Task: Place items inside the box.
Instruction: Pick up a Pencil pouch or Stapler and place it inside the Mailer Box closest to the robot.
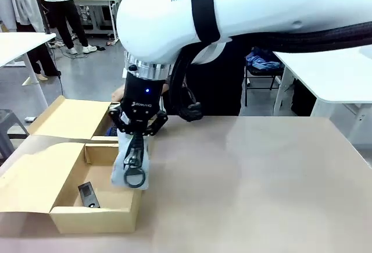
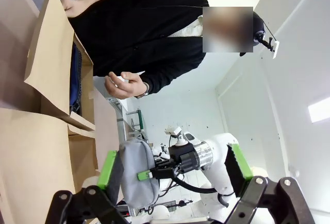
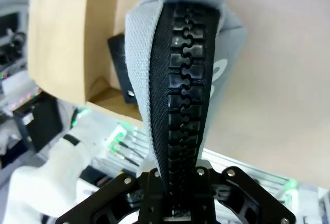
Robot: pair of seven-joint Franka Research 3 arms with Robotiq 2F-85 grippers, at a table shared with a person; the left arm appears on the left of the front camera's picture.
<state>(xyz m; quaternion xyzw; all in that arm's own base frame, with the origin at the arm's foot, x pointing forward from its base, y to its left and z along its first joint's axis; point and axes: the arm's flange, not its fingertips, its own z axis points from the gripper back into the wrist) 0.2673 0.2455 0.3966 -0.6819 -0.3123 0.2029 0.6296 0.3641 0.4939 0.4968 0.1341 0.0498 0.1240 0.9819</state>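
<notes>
The right gripper, reaching across from the right side of the table to its left part, points straight down and is pressed together on the top of the grey zip pencil case, which hangs upright below it with its black zip and ring pull facing the near side. In the right wrist view the zip runs up the middle of the picture from between the clamped fingers, with grey cloth on both sides. The case hangs over the right wall of the box, its lower end at the rim; whether it touches the cardboard cannot be told. The box lies at the near left of the table, long and shallow, with its wide flap lid folded out to the left. On the box floor towards the near end lies a small flat black thing, apart from the case and to its left. More brown cardboard stands open just beyond the box, and something blue shows beside it behind the gripper. The left gripper has its green-padded fingers spread wide with nothing between them. At the far side a person in black leans over the table; one hand holds a small white thing, too small to name
</notes>
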